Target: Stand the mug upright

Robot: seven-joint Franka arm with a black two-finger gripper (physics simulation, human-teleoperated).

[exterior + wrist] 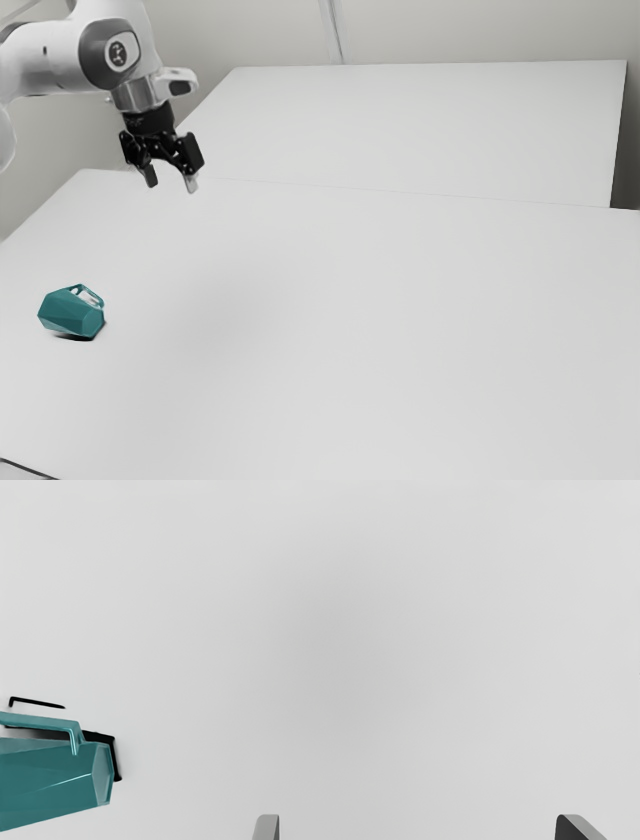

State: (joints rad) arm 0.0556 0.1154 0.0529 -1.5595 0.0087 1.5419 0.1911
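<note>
Mug (pixel 50 775) on side; long axis flat; mouth direction unclear

The white arm (pixel 45 57) enters from the exterior view's upper left, its black tool (pixel 171 184) hanging above the bench (pixel 360 310) with fingers spread apart. The teal mug (pixel 70 314) lies on its side on the white bench, near the exterior view's left edge and well apart from the tool. Its handle (pixel 95 297) is on the upper side, toward the exterior view's right. A dark shadow (pixel 76 338) shows beneath it.
</note>
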